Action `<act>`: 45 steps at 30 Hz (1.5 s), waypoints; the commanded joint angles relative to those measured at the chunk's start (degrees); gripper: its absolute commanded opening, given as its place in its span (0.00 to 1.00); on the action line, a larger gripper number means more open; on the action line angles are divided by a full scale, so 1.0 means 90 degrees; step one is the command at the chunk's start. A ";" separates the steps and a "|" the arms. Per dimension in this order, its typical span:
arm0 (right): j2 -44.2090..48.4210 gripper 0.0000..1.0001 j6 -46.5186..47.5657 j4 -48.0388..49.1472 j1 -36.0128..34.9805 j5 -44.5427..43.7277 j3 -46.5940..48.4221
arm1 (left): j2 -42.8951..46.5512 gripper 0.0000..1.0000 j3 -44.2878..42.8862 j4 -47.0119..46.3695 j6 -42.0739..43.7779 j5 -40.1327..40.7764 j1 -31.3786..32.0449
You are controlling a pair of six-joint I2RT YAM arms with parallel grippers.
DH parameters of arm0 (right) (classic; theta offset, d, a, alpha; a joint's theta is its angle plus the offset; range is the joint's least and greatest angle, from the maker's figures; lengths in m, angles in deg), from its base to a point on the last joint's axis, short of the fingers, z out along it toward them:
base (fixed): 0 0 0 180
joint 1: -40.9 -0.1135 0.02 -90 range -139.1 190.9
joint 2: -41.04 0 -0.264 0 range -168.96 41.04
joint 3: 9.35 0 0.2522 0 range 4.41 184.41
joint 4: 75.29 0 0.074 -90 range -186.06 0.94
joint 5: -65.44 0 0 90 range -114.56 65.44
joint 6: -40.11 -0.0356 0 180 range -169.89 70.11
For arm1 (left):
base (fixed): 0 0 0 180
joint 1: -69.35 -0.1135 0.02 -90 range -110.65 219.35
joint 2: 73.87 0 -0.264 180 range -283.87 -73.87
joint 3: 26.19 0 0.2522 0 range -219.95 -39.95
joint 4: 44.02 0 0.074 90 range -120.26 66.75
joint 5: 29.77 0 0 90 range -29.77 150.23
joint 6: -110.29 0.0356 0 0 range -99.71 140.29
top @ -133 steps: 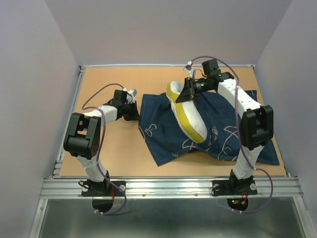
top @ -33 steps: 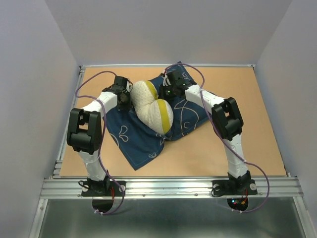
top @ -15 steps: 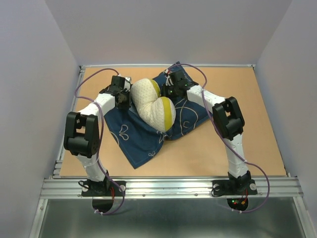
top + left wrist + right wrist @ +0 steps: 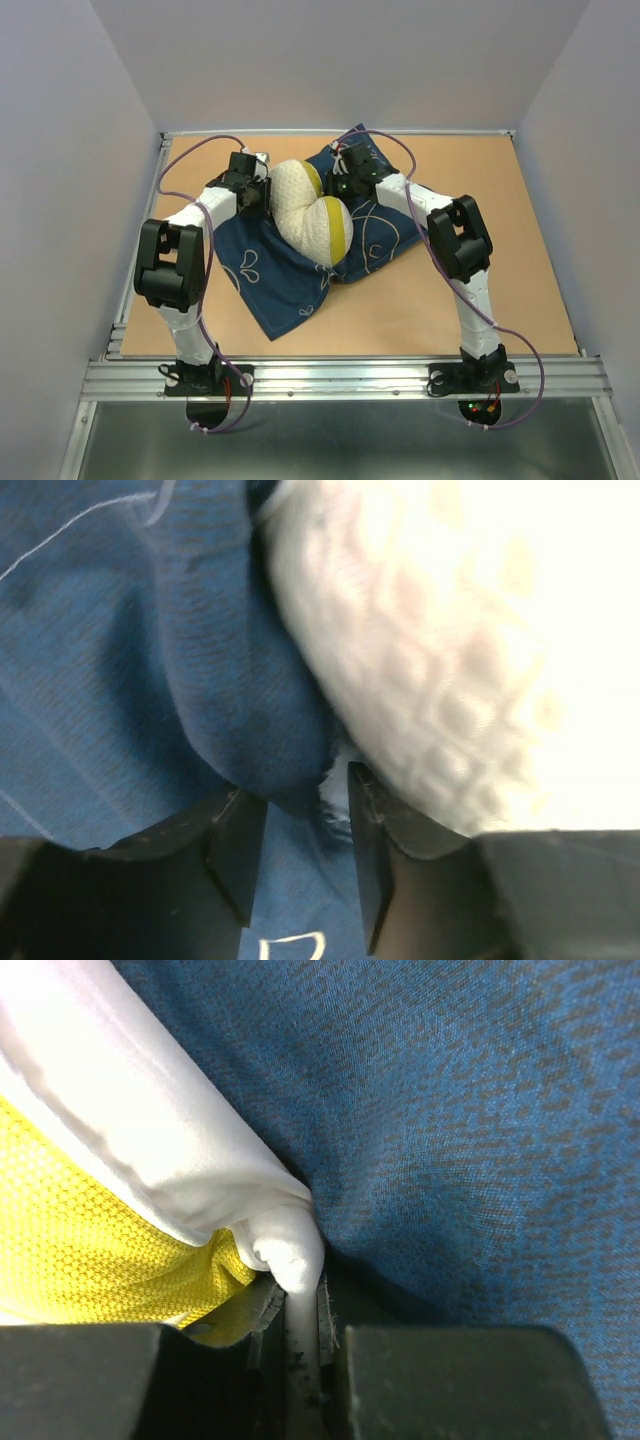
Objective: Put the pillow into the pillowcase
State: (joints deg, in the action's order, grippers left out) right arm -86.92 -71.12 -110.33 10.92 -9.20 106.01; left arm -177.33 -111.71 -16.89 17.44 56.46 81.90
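Left pincer (image 4: 298, 810) stood spread, a fold of pillowcase (image 4: 120, 680) bulging at its tips, not clamped; pillow (image 4: 430, 660) pressed close beside one finger. Right pincer (image 4: 298, 1310) was pressed together on a white corner of the pillow, yellow band just beside it, blue cloth behind. From above, the pillow lay bent into a hump on the pillowcase, between the two pincers, most of it uncovered. Pillowcase lay spread on the surface (image 4: 500, 250), left of centre, one corner pointing toward the near edge.
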 commanded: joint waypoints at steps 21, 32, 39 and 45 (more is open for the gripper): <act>-0.0986 0.01 0.0123 -0.1230 0.0001 -0.1071 -0.0391 | -0.0282 0.49 -0.1585 0.1550 0.1173 0.3131 0.0353; -0.1026 0.01 0.0249 -0.1162 -0.0145 -0.0789 -0.0186 | -0.0271 0.31 -0.2133 0.1923 0.2270 0.3340 0.0031; -0.0900 0.00 0.1127 -0.1015 -0.0448 0.0440 -0.0039 | -0.0623 0.00 -0.3088 0.1973 0.1977 0.2012 0.0011; -0.0870 0.01 0.2044 -0.0985 -0.0926 0.1602 0.0078 | -0.0566 0.00 -0.3958 0.1485 0.1568 0.0250 -0.0135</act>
State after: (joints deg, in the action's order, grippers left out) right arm -89.61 -63.25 -107.01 7.91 -1.84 108.61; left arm -184.83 -141.35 2.34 33.49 68.92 82.80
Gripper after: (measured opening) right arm 0.152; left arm 0.034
